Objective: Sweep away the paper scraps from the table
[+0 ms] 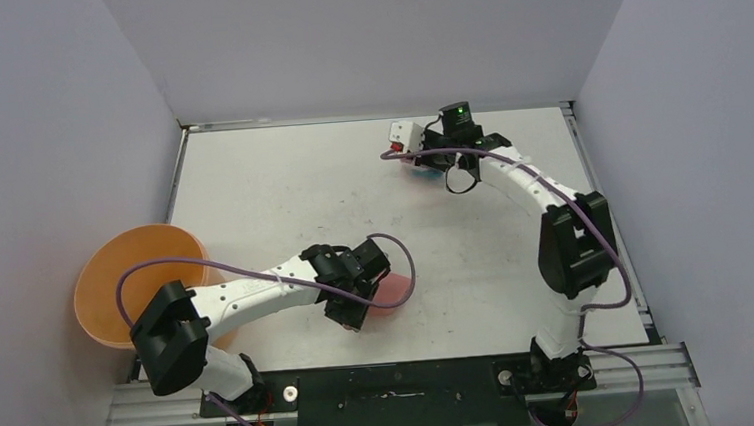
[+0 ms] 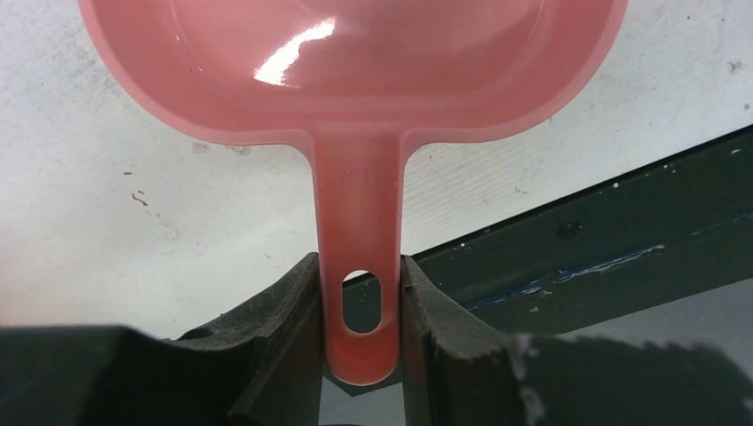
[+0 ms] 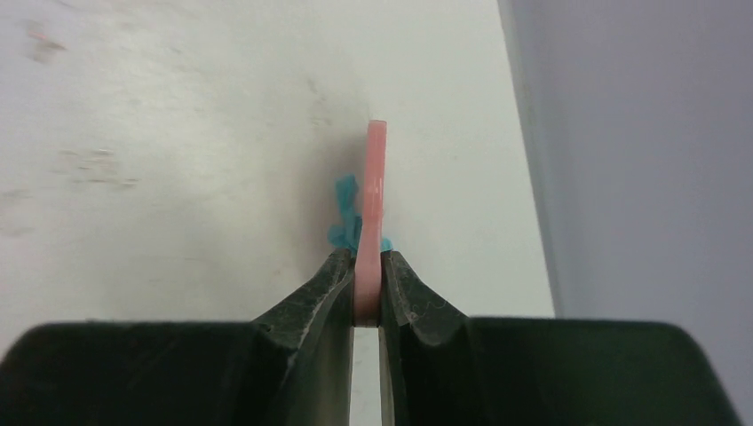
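Currently the dustpan (image 2: 355, 89) is clamped by its handle in the left gripper (image 2: 360, 271). The brush (image 3: 375, 177) is pinched tight in the right gripper (image 3: 367, 262), with teal paper scraps (image 3: 342, 213) beside it on the far table (image 1: 280, 180).

The left arm (image 1: 249, 297) folds low toward centre, left tool (image 2: 360, 266) clamped; the right arm (image 1: 542, 196) stretches far forward, right tool (image 3: 368, 262) pinched tight.

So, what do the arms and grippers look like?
The left arm and right arm have white links, black joints and a looping purple cable each. The left gripper and right gripper have dark wedge-shaped fingers. A green light glows at the right wrist.
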`<state>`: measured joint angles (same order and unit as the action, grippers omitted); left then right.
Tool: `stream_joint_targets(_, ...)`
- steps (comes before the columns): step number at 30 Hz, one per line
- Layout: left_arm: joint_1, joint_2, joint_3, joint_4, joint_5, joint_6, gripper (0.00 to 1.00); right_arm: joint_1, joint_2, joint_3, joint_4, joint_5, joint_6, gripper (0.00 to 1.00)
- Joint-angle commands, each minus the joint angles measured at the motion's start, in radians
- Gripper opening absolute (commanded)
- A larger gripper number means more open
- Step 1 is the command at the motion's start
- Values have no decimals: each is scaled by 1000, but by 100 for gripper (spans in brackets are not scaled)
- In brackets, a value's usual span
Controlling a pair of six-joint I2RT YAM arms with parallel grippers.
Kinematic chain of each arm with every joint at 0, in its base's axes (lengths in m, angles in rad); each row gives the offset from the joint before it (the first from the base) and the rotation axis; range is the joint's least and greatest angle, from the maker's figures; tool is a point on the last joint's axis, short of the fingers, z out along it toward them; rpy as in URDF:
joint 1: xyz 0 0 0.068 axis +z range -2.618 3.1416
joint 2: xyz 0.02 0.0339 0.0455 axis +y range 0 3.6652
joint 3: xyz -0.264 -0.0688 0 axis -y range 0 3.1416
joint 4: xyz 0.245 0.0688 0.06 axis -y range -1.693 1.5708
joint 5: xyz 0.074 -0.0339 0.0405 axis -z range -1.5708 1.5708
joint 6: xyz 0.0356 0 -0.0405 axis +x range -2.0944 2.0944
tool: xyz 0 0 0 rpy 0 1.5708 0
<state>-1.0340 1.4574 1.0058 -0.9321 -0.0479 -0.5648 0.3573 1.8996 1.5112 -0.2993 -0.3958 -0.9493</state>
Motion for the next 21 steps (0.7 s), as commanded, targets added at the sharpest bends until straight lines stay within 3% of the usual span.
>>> stream_joint_targets(1, -20, 30, 17, 61, -11, 6, 0, 53, -219, -19, -247, -223, 289, 5)
stream_joint_targets(4, -39, 53, 28, 71, -17, 8, 0, 50, -341, -4, -327, -332, 431, 5)
stream_joint_targets(8, -79, 80, 33, 89, -20, 3, 0, 47, -480, -1, -271, -250, 488, 5)
stream_joint_targets(12, -107, 101, 42, 86, -23, -17, 0, 54, -531, -55, -207, -66, 372, 5)
stream_joint_targets(16, -108, 99, 36, 103, -3, -95, 0, 58, -472, -69, -184, 70, 267, 5)
stream_joint_targets(21, -109, 98, 53, 105, -10, -147, 0, 88, -416, -149, -27, 191, 193, 5)
